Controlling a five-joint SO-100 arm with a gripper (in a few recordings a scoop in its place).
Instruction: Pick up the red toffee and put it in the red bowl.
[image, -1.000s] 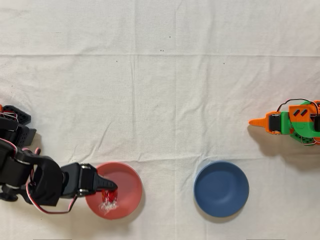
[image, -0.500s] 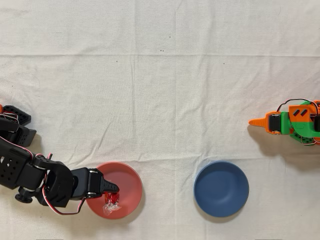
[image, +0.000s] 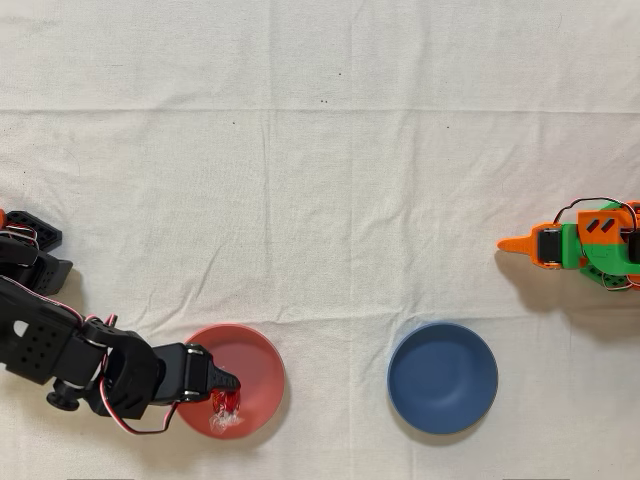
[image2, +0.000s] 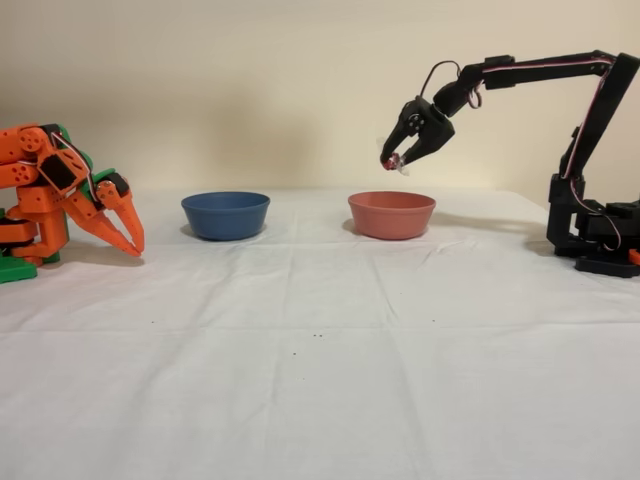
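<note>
White cloth (image2: 320, 380) on table, beige wall, pincer (image2: 396, 161) gripping red toffee (image: 226, 403) above red bowl (image2: 391, 215)

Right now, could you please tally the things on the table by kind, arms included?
Bowls: 2, the red bowl and the blue bowl.
Toffees: 1, the red toffee, held in the gripper above the red bowl.
Arms: 2, the black arm and the idle orange arm.
Total: 5.

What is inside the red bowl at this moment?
Nothing visible rests inside the red bowl; the red toffee hangs above it in the gripper. The arm covers its left edge from overhead.
</note>
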